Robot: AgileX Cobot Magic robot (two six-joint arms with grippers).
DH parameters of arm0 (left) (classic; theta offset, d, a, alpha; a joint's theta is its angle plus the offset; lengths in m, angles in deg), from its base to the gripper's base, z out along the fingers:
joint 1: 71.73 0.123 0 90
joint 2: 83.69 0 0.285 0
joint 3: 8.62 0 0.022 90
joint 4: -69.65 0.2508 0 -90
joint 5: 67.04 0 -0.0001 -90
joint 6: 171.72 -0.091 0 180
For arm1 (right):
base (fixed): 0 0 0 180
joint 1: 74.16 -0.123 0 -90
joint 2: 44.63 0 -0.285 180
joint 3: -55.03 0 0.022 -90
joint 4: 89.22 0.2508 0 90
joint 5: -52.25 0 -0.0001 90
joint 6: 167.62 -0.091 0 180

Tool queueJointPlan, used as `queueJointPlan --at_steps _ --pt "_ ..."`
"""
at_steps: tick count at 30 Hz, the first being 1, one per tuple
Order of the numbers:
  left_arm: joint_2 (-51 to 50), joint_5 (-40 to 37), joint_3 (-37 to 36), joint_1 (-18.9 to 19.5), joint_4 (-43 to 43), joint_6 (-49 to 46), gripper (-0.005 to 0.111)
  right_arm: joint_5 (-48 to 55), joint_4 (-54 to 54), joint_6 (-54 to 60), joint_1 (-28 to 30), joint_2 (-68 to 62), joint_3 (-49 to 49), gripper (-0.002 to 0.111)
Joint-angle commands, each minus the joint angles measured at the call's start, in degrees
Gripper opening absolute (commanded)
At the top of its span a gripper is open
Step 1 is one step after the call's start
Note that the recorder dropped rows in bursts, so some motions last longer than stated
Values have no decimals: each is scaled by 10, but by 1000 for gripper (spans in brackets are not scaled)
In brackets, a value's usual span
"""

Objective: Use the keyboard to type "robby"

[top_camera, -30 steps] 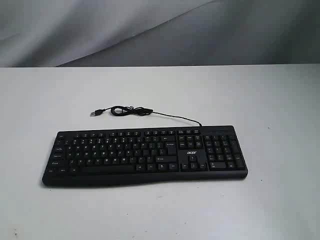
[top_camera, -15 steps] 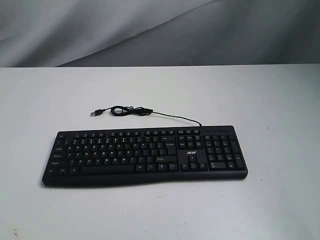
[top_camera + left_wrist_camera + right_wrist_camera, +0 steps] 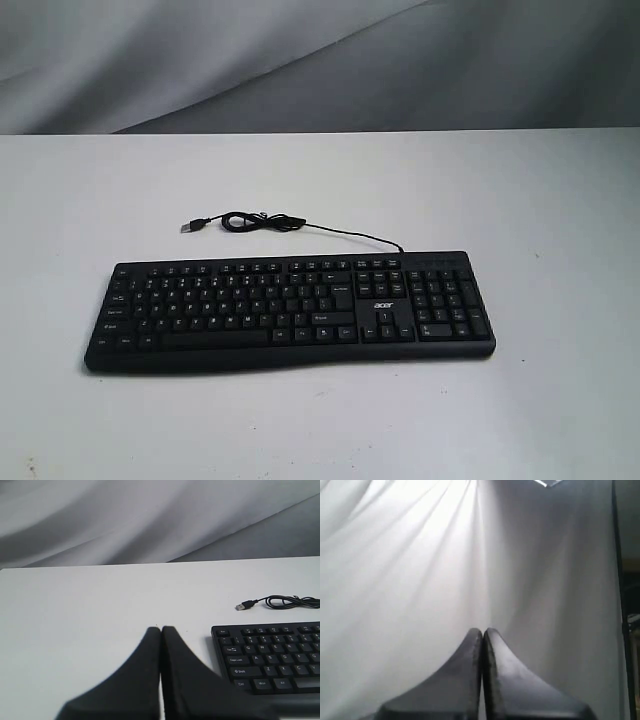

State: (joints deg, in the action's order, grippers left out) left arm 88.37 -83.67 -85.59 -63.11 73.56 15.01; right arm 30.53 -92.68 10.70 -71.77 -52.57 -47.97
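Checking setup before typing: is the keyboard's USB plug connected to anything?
No, the plug lies free on the white table, beyond the keyboard.

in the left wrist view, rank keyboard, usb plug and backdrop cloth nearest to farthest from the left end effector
From the left end effector:
1. keyboard, close alongside.
2. usb plug, beyond the keyboard.
3. backdrop cloth, farthest back.

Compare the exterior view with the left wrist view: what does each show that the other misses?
Exterior only: the whole keyboard, including its number pad and acer logo. Left wrist only: the left fingers, pressed shut. Both: the keyboard's letter-key end, the USB plug on its coiled cable, and the white table.
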Motion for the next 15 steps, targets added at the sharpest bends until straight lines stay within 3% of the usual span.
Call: queueJointPlan --at_steps 1,4,7,9,12,15 --pt "1 3 -2 1 -5 2 1 -31 -8 -2 5 1 2 0" --pt "1 3 -2 1 -5 2 1 -46 -8 -13 5 1 2 0" --pt "1 3 -2 1 -5 2 1 -79 -6 -172 5 1 2 0" --pt "1 3 -2 1 -5 2 1 -90 -6 -217 5 1 2 0" --pt "1 3 -2 1 -5 2 1 -22 -18 -292 5 1 -27 0" --pt "1 3 -2 1 -5 2 1 49 -126 -383 2 -48 -89 0"
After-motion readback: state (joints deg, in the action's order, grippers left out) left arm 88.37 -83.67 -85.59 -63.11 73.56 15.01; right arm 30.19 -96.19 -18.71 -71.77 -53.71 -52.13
